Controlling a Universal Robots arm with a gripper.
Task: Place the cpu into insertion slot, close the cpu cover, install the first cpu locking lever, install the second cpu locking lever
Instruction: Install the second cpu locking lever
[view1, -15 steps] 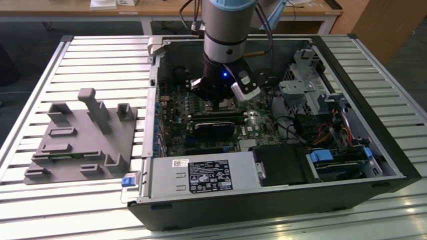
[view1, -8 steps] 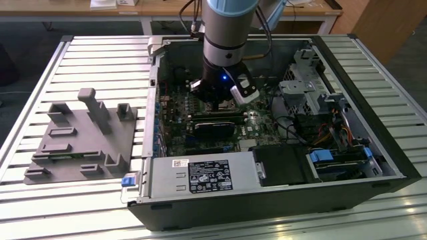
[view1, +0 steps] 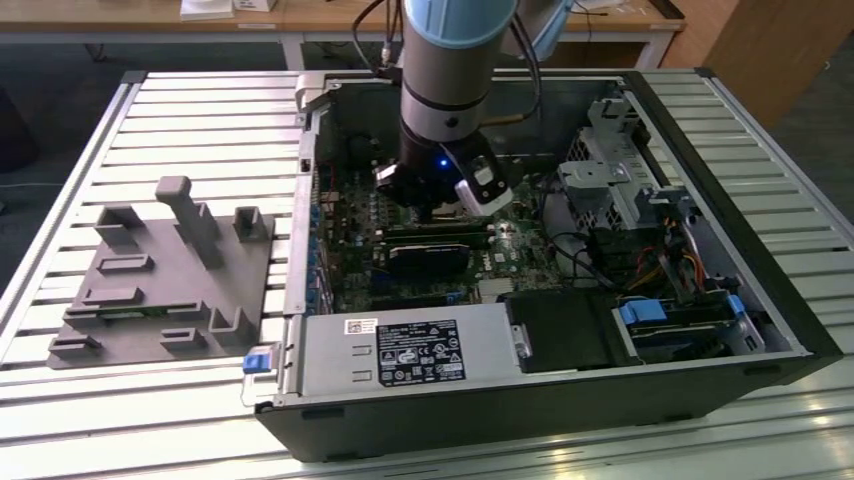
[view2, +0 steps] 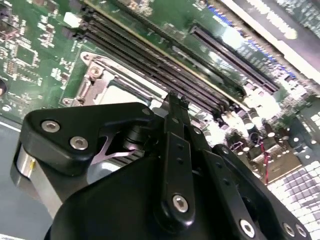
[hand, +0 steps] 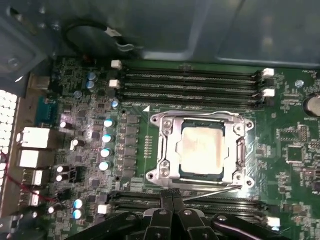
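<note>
The cpu, a pale silver square, lies in the insertion slot on the green board. The cpu cover, a silver frame with a window, lies flat over it, and it also shows in the second wrist view. A thin wire locking lever runs along the socket's edge nearest my gripper. My gripper is shut with its black fingers pressed together and nothing visible between them, just beside that socket edge. In the exterior view the gripper reaches down into the open computer case.
Long black memory slots flank the socket on both sides. The case walls, a drive cage and cables crowd the exterior view's right. A power supply sits at the front. A grey fixture stands outside on the exterior view's left.
</note>
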